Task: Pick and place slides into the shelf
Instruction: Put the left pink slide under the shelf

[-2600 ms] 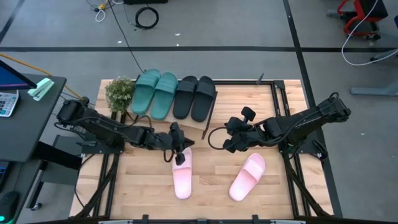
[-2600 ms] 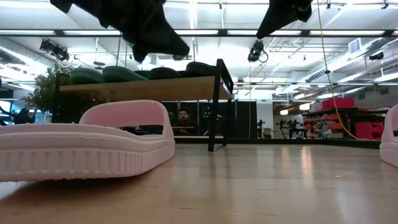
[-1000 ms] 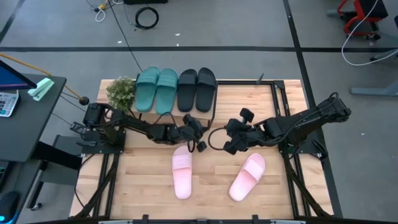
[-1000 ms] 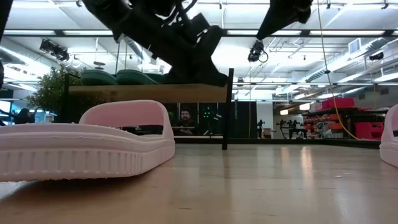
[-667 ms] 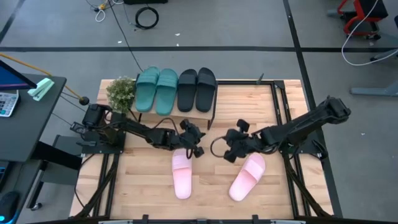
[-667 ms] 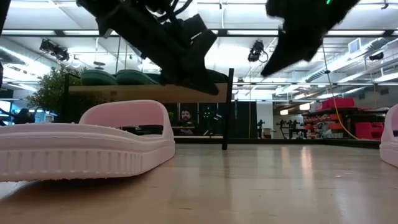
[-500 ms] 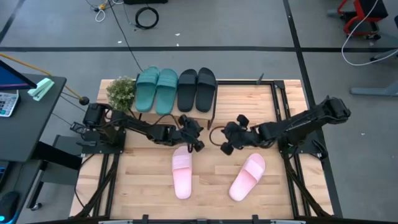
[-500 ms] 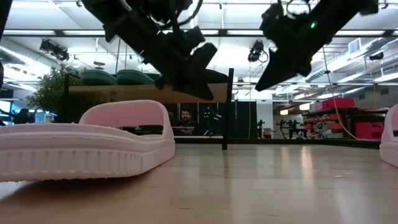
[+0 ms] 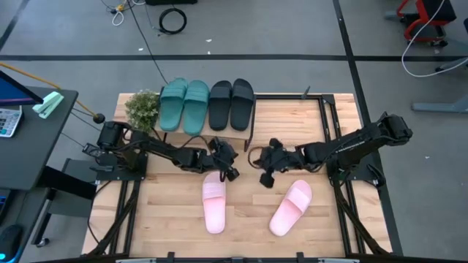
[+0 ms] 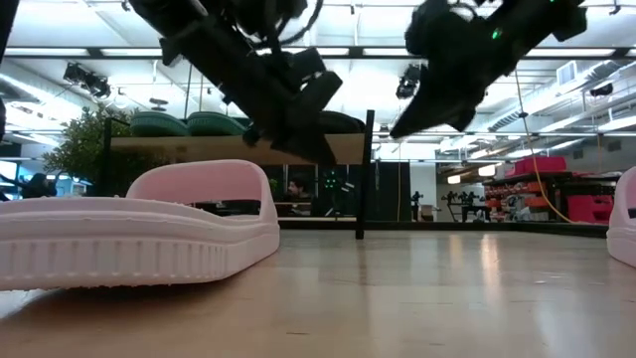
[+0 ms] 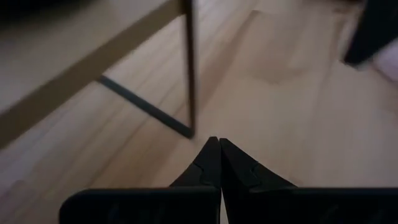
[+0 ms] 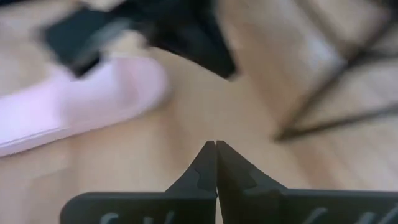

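Two pairs of slides sat side by side on the top board of the shelf (image 9: 207,130) at the far side of the wooden table (image 9: 329,219): the teal green slides (image 9: 183,107) to the left, the black slides (image 9: 231,104) to the right. A small potted plant (image 9: 140,109) stood just left of the shelf.

The two light pink slides lay out on the table, nearer than the shelf and apart from each other. The left pink slide (image 9: 213,202) lay straight, its strap end toward the shelf; the right pink slide (image 9: 291,207) lay at an angle, well to its right. Neither was being held.

The left gripper (image 9: 232,169) hung low over the table between the shelf's front right leg and the far end of the left pink slide, its fingers (image 11: 208,163) pressed together on nothing. The right gripper (image 9: 264,178) reached in from the right, just beyond the far end of the right pink slide, its fingers (image 12: 214,163) likewise clenched and empty. The two grippers faced each other near the middle of the table, close but apart.

From table height, the left pink slide filled the near foreground, with the shelf behind it and both arms overhead.
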Robot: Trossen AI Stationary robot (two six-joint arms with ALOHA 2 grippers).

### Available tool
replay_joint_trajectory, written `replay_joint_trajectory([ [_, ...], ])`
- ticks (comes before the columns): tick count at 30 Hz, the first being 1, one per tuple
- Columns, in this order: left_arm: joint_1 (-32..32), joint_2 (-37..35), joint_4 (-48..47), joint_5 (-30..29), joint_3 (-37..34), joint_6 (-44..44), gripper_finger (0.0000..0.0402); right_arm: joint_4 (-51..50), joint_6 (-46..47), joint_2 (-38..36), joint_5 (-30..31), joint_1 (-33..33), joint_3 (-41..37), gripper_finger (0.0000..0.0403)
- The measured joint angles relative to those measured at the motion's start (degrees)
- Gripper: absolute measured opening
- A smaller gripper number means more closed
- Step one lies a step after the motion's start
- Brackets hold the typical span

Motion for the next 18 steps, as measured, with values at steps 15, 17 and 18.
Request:
replay_joint_trajectory([
  [15, -11.37, -13.12, -15.02, 0.14, 3.56, 3.84, 0.0003, 3.39, -1.31, -0.02, -5.02, 2.81, 0.14, 0.0000],
  [17, -14.01, -13.84, -16.70, 0.31, 3.54, 4.56, 0.0005, 3.56, -1.35, -0.02, -5.00, 2.79, 0.28, 0.0001],
  [18, -15.38, -14.30, -18.07, 0.63, 3.54, 4.37, 0.0005, 3.57, -1.37, -0.02, -4.98, 2.79, 0.28, 0.0001],
])
